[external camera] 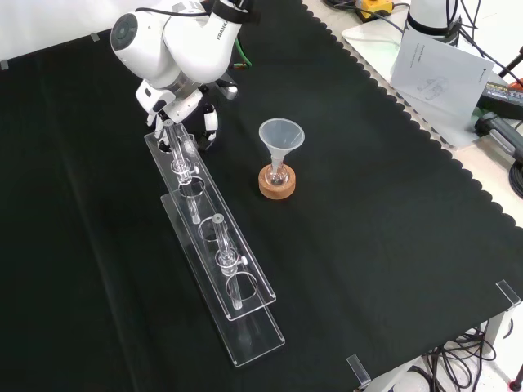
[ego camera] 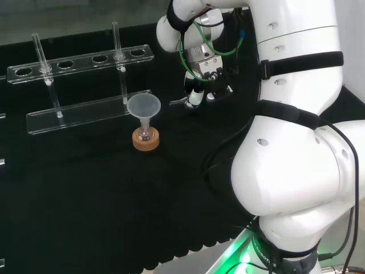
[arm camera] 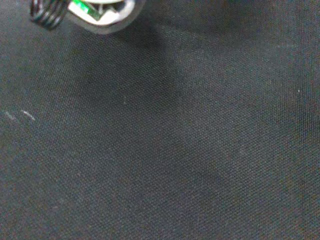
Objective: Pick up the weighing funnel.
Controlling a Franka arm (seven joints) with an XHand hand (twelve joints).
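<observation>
- Black cloth [ego camera: 85, 188] covers the bench; the funnel [ego camera: 144, 107] stands in its flask on a cork ring [ego camera: 146, 141].
- The hand [ego camera: 197, 94] hangs low over the cloth near the rack [external camera: 214, 245]; whether it is released or grasping cannot be told.
- A faint sliver beside the hand is perhaps the weighing funnel [ego camera: 178, 102], hard to make out; the lift is judged not yet done.

Robot hand [external camera: 207, 122] half hidden behind the arm's link [external camera: 184, 41]; its hold too small to tell
</observation>
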